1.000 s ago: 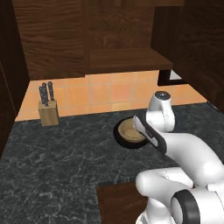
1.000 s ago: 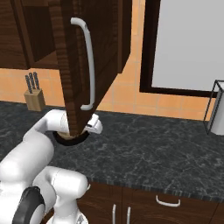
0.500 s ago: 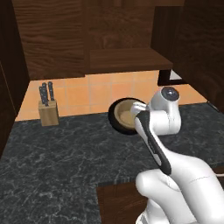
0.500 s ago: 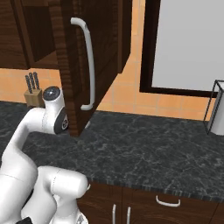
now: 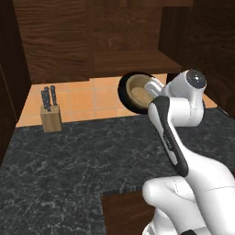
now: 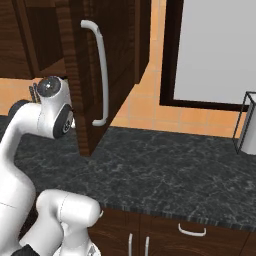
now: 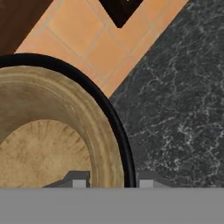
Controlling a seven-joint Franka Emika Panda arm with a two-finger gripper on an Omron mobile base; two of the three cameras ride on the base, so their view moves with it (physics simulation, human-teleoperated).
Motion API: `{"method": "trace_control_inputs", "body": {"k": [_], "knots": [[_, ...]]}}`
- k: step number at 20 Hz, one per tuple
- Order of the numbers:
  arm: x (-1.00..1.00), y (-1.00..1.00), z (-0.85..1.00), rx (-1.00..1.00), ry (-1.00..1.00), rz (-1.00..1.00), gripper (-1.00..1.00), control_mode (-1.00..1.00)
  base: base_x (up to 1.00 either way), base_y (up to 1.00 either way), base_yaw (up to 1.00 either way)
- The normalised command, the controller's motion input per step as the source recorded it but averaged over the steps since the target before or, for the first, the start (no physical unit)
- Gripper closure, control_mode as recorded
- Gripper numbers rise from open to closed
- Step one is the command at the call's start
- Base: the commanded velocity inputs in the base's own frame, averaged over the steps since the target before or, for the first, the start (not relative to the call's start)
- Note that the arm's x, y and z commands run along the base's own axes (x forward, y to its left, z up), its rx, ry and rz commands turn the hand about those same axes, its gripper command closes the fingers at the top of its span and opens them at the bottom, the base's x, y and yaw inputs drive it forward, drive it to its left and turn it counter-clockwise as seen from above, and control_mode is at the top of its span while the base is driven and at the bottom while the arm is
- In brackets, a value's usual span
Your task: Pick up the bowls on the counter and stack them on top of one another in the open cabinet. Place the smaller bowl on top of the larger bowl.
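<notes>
Two stacked bowls hang in the air above the counter (image 5: 69, 160), carried by the arm. Largest first: the counter is a dark grey-black marbled slab with fine white veining, matt and flat, running under an orange tiled wall (image 5: 87, 98). Above it the cabinet (image 5: 128, 59) is dark brown wood grain, its flat shelf bare; in the right base view its open door (image 6: 95, 75) carries a curved white handle (image 6: 102, 75). The larger bowl (image 5: 125, 94) is wide, shallow, glossy black; it shows as a thin dark rim, tipped steeply on edge toward the camera. The smaller bowl (image 5: 140, 90), light tan wood with a streaked, radial grain, sits nested inside it. The gripper (image 7: 110, 180) is clamped over both rims on one side: one fingertip inside the tan wall, the other outside the black rim. A small tan knife block (image 5: 50, 117) with dark handles stands at the wall, well apart to the left.

Against half a second ago, the bowls have risen from just above the counter to just below the shelf edge and tilted more upright; the wrist is higher.
</notes>
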Motion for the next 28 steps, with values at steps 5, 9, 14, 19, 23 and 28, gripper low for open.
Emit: {"method": "trace_control_inputs", "body": {"k": [5, 9, 14, 19, 23, 28], "knots": [[0.07, 0.03, 1.00, 0.09, -0.22, -0.28, 1.00, -1.00, 0.00, 0.00, 0.00], [0.79, 0.08, 0.92, 0.04, -0.06, -0.29, 1.00, -1.00, 0.00, 0.00, 0.00], [1.00, 0.10, 0.81, -0.01, 0.00, -0.21, 1.00, -1.00, 0.00, 0.00, 0.00], [1.00, 0.09, 0.34, -0.02, 0.03, -0.08, 1.00, -1.00, 0.00, 0.00, 0.00], [0.99, 0.00, -0.20, -0.01, 0.13, 0.00, -1.00, -1.00, 0.00, 0.00, 0.00], [0.14, -0.04, -0.06, -0.01, -0.04, -0.01, -1.00, -1.00, 0.00, 0.00, 0.00]]}}
